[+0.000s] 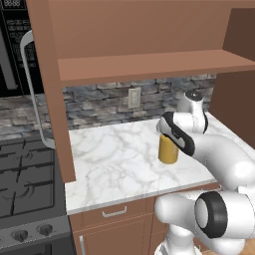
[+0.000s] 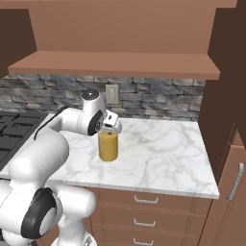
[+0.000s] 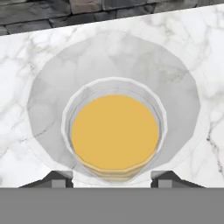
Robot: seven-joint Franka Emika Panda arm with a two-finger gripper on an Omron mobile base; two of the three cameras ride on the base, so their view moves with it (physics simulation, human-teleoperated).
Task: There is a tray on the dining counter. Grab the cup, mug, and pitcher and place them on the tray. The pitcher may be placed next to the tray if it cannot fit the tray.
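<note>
The clear pitcher [image 2: 108, 146] of orange juice stands upright on the marble kitchen counter [image 2: 163, 149].

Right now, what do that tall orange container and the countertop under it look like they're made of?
The pitcher looks like clear smooth glass: from above, a see-through wall rings the orange juice inside. The counter looks like polished white marble, going by its grey veining, though it could be an imitation.

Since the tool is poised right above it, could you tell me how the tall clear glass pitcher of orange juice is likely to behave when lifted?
The tall clear glass pitcher looks nearly full, so probably heavy for its size. Its smooth glass wall may slip between the tool tips. Standing tall and open-topped on the white marble counter, it could tip or spill if tilted.
</note>
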